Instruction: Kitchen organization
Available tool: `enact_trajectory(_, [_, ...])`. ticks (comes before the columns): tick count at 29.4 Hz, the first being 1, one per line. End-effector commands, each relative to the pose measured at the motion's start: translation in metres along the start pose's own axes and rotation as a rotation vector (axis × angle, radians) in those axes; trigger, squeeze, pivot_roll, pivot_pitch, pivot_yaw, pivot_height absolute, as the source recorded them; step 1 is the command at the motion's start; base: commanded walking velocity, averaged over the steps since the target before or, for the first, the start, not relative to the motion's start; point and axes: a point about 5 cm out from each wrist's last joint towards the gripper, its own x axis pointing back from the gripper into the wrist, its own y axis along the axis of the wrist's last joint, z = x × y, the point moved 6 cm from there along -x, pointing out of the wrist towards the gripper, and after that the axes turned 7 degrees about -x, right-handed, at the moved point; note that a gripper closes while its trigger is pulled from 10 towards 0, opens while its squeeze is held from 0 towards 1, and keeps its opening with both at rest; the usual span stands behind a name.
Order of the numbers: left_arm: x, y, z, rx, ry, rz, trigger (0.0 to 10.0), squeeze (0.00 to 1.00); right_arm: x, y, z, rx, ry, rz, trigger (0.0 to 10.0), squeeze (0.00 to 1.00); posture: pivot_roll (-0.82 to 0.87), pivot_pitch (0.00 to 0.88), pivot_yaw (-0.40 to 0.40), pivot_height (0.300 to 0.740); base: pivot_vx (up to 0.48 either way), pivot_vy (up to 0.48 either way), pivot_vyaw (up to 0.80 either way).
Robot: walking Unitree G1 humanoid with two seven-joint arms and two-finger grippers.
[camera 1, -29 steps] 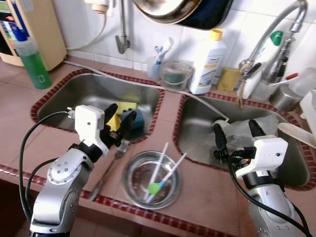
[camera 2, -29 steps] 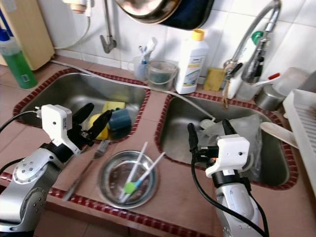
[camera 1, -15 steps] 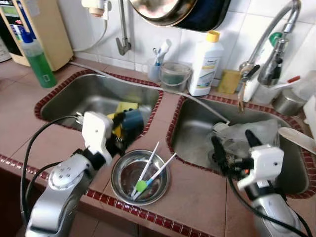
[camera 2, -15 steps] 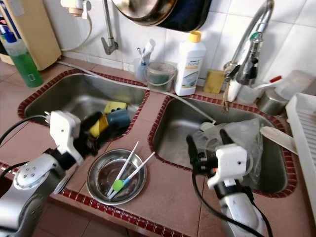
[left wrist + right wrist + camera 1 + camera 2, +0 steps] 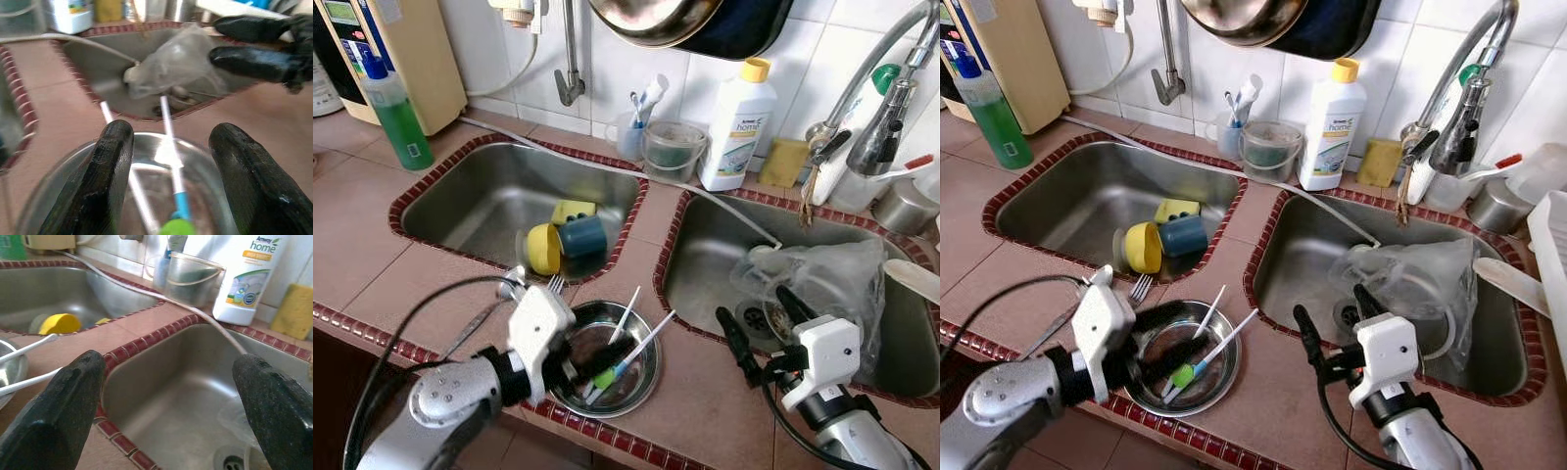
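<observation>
I've the left gripper (image 5: 592,360) wide over the steel bowl (image 5: 646,387) | next: pinch the joined chopsticks | right gripper (image 5: 759,328) wide (idle).

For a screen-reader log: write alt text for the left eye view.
The left gripper, open, reaches into a steel bowl holding a pair of joined white chopsticks on a tiled counter between two sinks. The right gripper, open, hovers at the right sink's edge. A yellow cup and a blue cup lie in the left sink.
</observation>
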Motion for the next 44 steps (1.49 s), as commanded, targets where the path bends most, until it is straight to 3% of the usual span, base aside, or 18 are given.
enact_trajectory(1, [0.001, 0.0, -0.01, -0.011, -0.052, 0.015, 10.0, 0.0, 0.001, 0.004, 0.007, 0.004, 0.048, -0.008, 10.0, 0.0, -0.04, 0.051, -0.041, 0.731, 0.0, 0.0, 0.0])
enact_trajectory(7, [-0.006, -0.004, -0.014, 0.039, -0.065, 0.047, 10.0, 0.0, 0.003, 0.009, 0.02, -0.008, 0.145, -0.003, 10.0, 0.0, -0.04, 0.05, -0.041, 0.731, 0.0, 0.0, 0.0])
enact_trajectory(9, [-0.012, -0.008, -0.012, 0.082, -0.041, 0.074, 10.0, 0.0, 0.008, 0.014, 0.029, -0.018, 0.207, -0.005, 10.0, 0.0, -0.04, 0.055, -0.039, 0.731, 0.0, 0.0, 0.0])
enact_trajectory(14, [-0.018, -0.016, -0.003, 0.09, 0.026, 0.117, 10.0, 0.0, 0.014, 0.014, 0.035, -0.031, 0.257, 0.017, 10.0, 0.0, -0.05, 0.062, -0.034, 0.731, 0.0, 0.0, 0.0])
enact_trajectory(19, [-0.016, -0.026, 0.008, 0.124, 0.082, 0.188, 10.0, 0.0, 0.026, 0.023, 0.043, -0.071, 0.332, 0.029, 10.0, 0.0, -0.05, 0.07, -0.028, 0.731, 0.0, 0.0, 0.0])
enact_trajectory(22, [-0.014, -0.029, 0.006, 0.122, 0.062, 0.202, 10.0, 0.0, 0.032, 0.03, 0.05, -0.115, 0.379, 0.031, 10.0, 0.0, -0.05, 0.072, -0.024, 0.731, 0.0, 0.0, 0.0])
enact_trajectory(23, [-0.013, -0.027, 0.006, 0.13, 0.063, 0.194, 10.0, 0.2, 0.035, 0.032, 0.052, -0.129, 0.399, 0.034, 10.0, 0.0, -0.05, 0.074, -0.023, 0.731, 0.0, 0.0, 0.0])
enact_trajectory(24, [-0.013, -0.029, 0.007, 0.169, 0.067, 0.201, 10.0, 1.0, 0.036, 0.033, 0.053, -0.143, 0.405, 0.034, 10.0, 0.0, -0.05, 0.074, -0.023, 0.731, 0.0, 0.0, 0.0])
enact_trajectory(34, [-0.015, -0.028, 0.003, 0.142, 0.045, 0.238, 10.0, 1.0, 0.045, 0.048, 0.068, -0.248, 0.491, 0.041, 10.0, 0.0, -0.06, 0.078, -0.02, 0.731, 0.0, 0.0, 0.0])
enact_trajectory(36, [-0.017, -0.027, 0.003, 0.127, 0.047, 0.241, 10.0, 0.0, 0.049, 0.047, 0.071, -0.254, 0.517, 0.06, 10.0, 0.0, -0.06, 0.078, -0.018, 0.731, 0.0, 0.0, 0.0])
enact_trajectory(44, [-0.023, -0.023, 0.008, 0.131, 0.069, 0.258, 10.0, 0.0, 0.051, 0.044, 0.071, -0.267, 0.517, 0.082, 10.0, 0.0, -0.06, 0.079, -0.01, 0.731, 0.0, 0.0, 0.0])
